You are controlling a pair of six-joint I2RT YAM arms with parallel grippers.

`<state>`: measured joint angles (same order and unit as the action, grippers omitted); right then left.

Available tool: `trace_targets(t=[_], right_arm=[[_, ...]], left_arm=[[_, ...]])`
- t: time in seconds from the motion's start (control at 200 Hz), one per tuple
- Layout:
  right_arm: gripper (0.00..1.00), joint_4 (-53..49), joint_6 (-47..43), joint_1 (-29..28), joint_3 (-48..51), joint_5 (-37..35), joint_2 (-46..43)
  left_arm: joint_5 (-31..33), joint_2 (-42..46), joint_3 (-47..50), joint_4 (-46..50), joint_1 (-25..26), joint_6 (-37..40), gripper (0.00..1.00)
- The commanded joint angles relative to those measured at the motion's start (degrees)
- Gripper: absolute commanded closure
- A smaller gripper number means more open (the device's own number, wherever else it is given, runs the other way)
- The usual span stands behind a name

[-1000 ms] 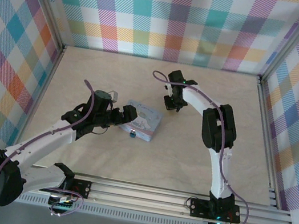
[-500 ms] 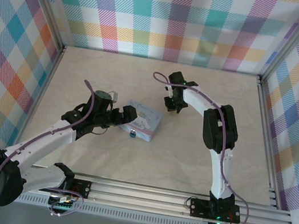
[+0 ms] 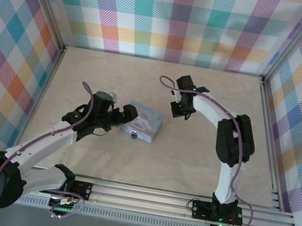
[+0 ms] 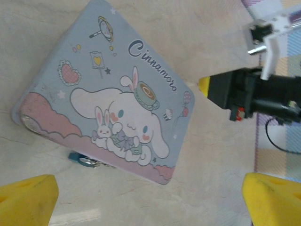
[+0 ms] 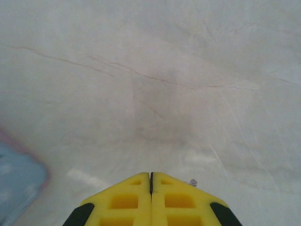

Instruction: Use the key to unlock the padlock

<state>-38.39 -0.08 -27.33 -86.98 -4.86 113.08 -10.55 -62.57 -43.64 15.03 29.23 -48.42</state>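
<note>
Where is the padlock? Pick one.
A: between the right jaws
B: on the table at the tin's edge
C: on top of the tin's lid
B: the padlock lies on the table, tucked at the edge of the tin, not on its lid.

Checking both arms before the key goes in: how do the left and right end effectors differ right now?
The left end effector stands wide open; the right end effector is shut tight. The left faces the pale blue rectangular cartoon tin, with the tiny teal padlock at its edge; the right faces bare beige table beside the tin. Both have yellow fingers.
</note>
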Motion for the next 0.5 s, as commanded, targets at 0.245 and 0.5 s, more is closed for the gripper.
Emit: trace_targets(t=[0.245, 0.5], right_arm=[[1.00, 7.92, 13.00, 0.35, 9.69, 22.93, -20.34], [1.00, 24.64, 32.91, 0.52, 18.95, 35.75, -30.90]], left_arm=[[-4.75, 4.11, 5.11, -20.28, 0.74, -13.30, 0.00], [-6.74, 3.09, 5.10, -28.20, 0.74, -21.51, 0.00]])
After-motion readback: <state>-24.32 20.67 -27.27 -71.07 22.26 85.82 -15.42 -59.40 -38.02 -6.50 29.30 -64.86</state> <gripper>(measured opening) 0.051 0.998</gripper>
